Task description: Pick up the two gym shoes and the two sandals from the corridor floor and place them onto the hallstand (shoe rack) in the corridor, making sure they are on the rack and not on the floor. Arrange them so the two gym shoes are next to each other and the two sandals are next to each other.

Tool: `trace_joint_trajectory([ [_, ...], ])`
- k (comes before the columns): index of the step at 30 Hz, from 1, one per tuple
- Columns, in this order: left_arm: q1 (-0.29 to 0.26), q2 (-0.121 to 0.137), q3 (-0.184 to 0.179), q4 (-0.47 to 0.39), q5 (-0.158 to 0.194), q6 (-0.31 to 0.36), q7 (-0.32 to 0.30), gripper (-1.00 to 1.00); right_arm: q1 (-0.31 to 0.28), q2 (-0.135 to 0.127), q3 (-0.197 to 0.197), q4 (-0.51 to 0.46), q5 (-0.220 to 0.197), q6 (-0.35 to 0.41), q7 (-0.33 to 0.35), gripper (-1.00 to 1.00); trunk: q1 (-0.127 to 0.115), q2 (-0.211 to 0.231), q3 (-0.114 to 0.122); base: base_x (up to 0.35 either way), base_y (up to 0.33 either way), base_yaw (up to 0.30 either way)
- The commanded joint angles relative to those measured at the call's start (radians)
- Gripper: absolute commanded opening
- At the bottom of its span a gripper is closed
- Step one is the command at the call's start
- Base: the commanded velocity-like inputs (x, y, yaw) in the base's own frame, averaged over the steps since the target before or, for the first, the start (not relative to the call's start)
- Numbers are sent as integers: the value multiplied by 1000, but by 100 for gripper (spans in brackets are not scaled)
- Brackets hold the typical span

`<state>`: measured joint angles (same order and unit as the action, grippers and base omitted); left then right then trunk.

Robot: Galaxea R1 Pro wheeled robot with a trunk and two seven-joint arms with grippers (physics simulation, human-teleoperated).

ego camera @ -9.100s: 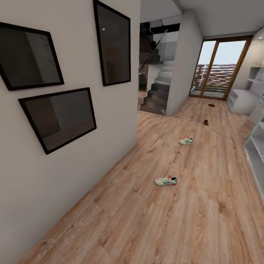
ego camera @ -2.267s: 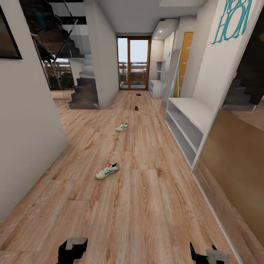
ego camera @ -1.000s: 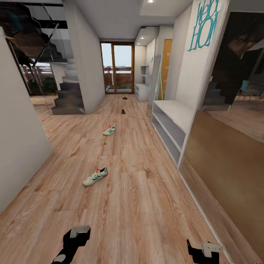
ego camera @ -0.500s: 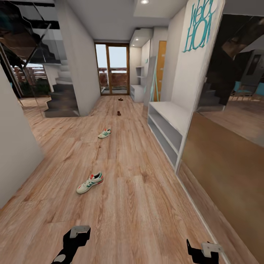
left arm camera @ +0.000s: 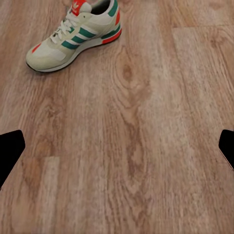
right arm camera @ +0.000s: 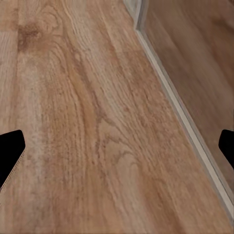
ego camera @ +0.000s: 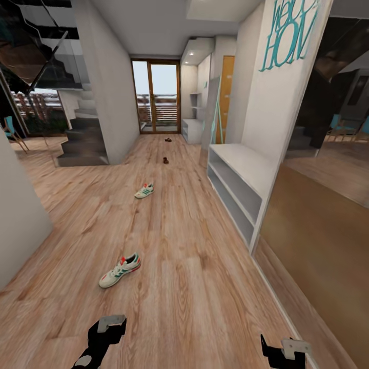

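Comparing with a moment ago, the near gym shoe is found closer, just ahead of the left end effector on the corridor floor, so the approach is judged nearly done. Both end effectors, the right one included, are held spread and empty; the far gym shoe, the sandals and the hallstand lie well beyond.

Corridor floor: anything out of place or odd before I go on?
Yes. Four shoes lie strewn along the corridor floor: near gym shoe, far gym shoe, and two sandals farther toward the glass door. The pairs are split, all off the hallstand. No damage visible.
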<state>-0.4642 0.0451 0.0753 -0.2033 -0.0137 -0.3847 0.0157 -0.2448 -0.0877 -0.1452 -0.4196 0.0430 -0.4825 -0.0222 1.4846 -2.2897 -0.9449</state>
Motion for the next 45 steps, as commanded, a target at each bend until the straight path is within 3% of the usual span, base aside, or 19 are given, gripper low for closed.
trace_joint_trajectory([
  [1, -1, 0, 4, 1, -2, -3, 0, 100, -1, 0, -2, 1, 5, -3, -2, 100, 0, 0, -1, 339, 0, 0],
  [30, -1, 1, 5, 2, -2, -3, 0, 100, -1, 0, -2, 2, 6, -3, -2, 100, 0, 0, -1, 340, -2, 0],
  [45, -1, 1, 5, 2, -2, -3, 0, 100, -1, 0, -1, 2, 6, -2, -2, 100, 0, 0, -1, 315, -162, 31],
])
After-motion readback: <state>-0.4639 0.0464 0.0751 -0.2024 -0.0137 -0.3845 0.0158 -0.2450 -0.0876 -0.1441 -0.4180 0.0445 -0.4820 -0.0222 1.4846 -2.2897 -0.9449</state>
